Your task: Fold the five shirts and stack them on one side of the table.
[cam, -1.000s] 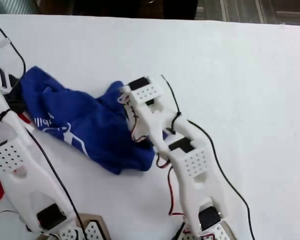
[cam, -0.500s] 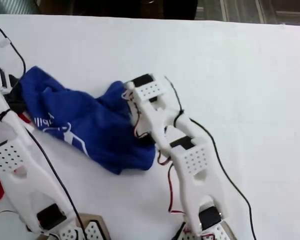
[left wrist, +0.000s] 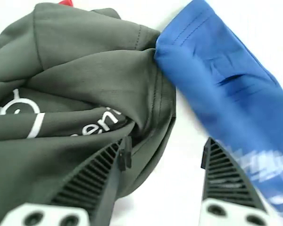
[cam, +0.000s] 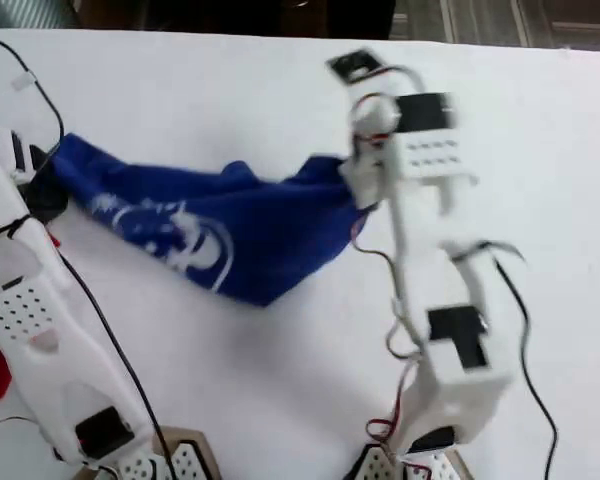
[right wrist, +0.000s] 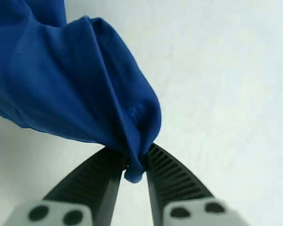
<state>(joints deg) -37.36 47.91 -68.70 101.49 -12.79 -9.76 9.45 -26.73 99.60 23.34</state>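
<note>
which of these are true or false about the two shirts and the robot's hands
1. The right hand is shut on a bunched edge of the blue shirt. True.
2. The left hand is clamped on the grey shirt. False: it is open, close to the edges of both shirts.
3. The blue shirt lies folded in a neat square. False: it is stretched out and crumpled across the table.
4. The grey shirt lies right beside the blue shirt. True.
</note>
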